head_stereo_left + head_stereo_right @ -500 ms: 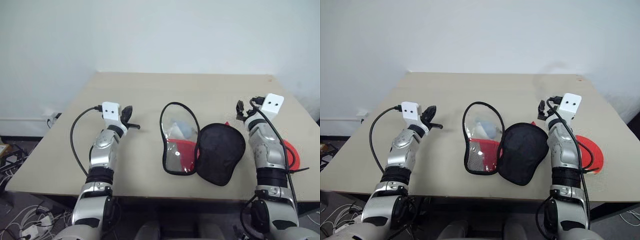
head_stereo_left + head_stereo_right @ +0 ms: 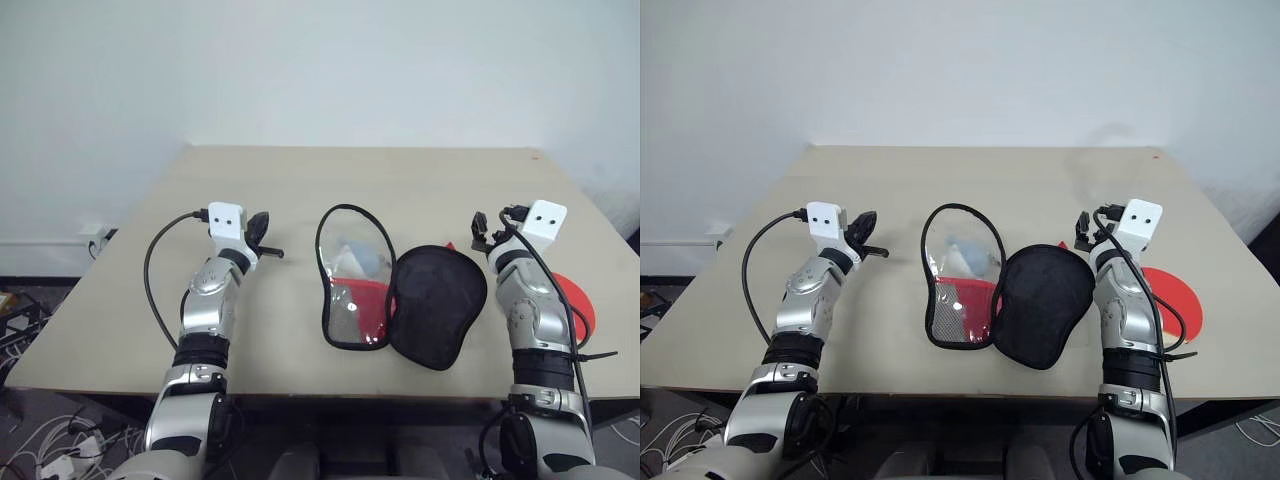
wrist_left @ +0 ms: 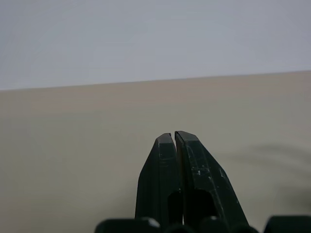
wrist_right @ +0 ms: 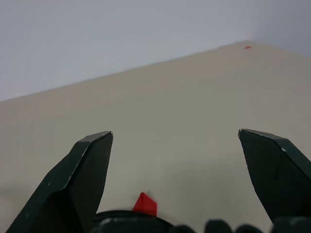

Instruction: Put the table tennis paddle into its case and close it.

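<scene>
While both arms reach forward over the tan bench [image 2: 280,190], the case [image 2: 400,295] lies unzipped and spread flat at the near middle of it, between the two arms. Its two halves sit side by side: the black fabric half toward the robot's right, the clear-window half with black mesh toward the left, each with its long axis running from near edge to far, rounded end away from the robot. Something red shows through the window's lower part, and a pale grey-blue puff (hard to make out in detail) sits under the plastic further up.

Partly hidden behind the right forearm, the table tennis paddle [image 2: 573,300] lies flat on the bench close to the right edge, red face up; which way its handle points cannot be told.

Further out, the left hand [image 2: 262,238] hovers above the bench well left of the case, pointing level and forward, its two black fingers [image 3: 167,179] pressed together on nothing. The right hand [image 2: 486,230] is held level just beyond the case's black half, its fingers [image 4: 82,179] spread wide apart and empty.
</scene>
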